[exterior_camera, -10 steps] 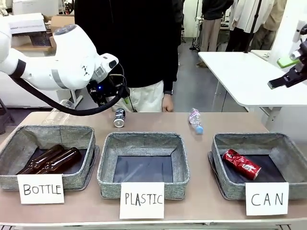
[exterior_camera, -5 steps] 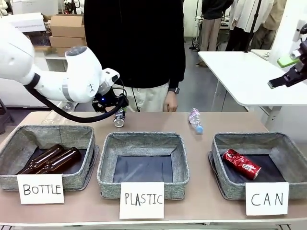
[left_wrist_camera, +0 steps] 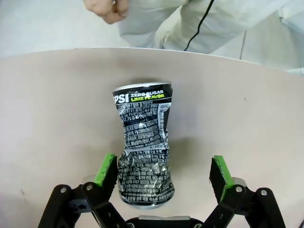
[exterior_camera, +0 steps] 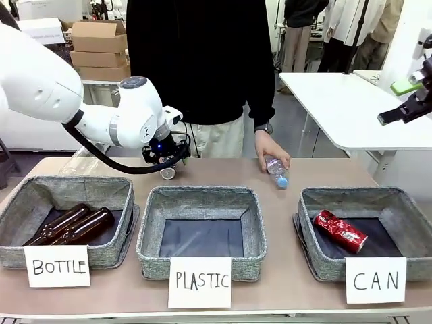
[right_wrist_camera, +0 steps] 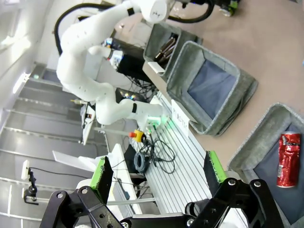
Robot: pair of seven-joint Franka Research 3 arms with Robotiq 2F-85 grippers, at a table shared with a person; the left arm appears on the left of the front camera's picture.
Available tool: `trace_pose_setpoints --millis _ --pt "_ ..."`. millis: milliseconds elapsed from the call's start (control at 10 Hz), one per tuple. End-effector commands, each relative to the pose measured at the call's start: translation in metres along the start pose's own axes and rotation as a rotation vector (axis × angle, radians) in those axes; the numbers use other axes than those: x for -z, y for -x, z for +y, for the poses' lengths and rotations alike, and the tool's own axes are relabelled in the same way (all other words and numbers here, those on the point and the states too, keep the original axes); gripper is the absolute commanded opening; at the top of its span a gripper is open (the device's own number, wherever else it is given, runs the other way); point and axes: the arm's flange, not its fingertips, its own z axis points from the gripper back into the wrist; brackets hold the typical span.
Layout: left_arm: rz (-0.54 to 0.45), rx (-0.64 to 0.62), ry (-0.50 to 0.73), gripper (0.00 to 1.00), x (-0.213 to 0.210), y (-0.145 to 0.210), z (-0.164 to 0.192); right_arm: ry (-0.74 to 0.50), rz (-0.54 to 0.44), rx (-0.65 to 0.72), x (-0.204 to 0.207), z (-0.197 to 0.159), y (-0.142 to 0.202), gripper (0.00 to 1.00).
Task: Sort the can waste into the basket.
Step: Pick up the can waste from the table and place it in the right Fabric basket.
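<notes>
Silver and black, the crushed can (left_wrist_camera: 142, 147) is sitting low in the middle of the left wrist view. The left gripper (left_wrist_camera: 163, 172) is hanging around it with its jaws wide open, not squeezing anything. The can is sitting much closer to one green pad than the other. I am thinking that pad may push it sideways or knock it over when the jaws close, and the bent metal may slip out. In the front view the red can (exterior_camera: 339, 231) is already lying in the CAN basket (exterior_camera: 364, 196) at the lower right. A person's hand (exterior_camera: 272, 150) is reaching for a plastic bottle (exterior_camera: 275, 169) in the middle, right on the way there, so the arm may bump it. The right gripper (exterior_camera: 405, 101) is waiting open at the upper right.
</notes>
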Motion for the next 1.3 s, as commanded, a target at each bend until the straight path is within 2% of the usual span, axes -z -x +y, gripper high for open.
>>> trace_pose_setpoints --millis 0,300,400,500,600,700,800,1200 --pt "0.000 -0.020 -0.062 1.00 0.002 -0.008 -0.013 0.012 -0.009 -0.002 0.002 0.000 0.001 1.00" --pt "0.016 -0.046 -0.092 1.00 0.008 -0.007 -0.015 0.012 -0.009 -0.002 0.002 0.000 0.001 1.00" --pt "0.001 -0.048 -0.136 0.41 0.009 -0.007 -0.014 0.012 -0.009 -0.002 0.002 0.000 0.001 1.00" --pt "-0.001 -0.056 -0.136 0.42 0.010 -0.006 -0.013 0.012 -0.009 -0.002 0.002 0.000 0.001 1.00" --pt "0.001 -0.055 -0.141 0.00 0.010 -0.006 -0.012 0.012 -0.009 -0.002 0.002 0.000 0.001 1.00" --pt "0.000 -0.054 -0.143 0.37 0.011 -0.005 -0.012 0.012 -0.009 -0.002 0.002 0.000 0.001 1.00" --pt "0.000 -0.055 -0.145 0.00 0.012 -0.004 -0.011 0.012 -0.009 -0.002 0.002 0.000 0.001 1.00" --pt "0.000 -0.068 -0.147 0.00 0.011 -0.003 -0.008 0.012 -0.009 -0.002 0.002 0.000 0.001 1.00"
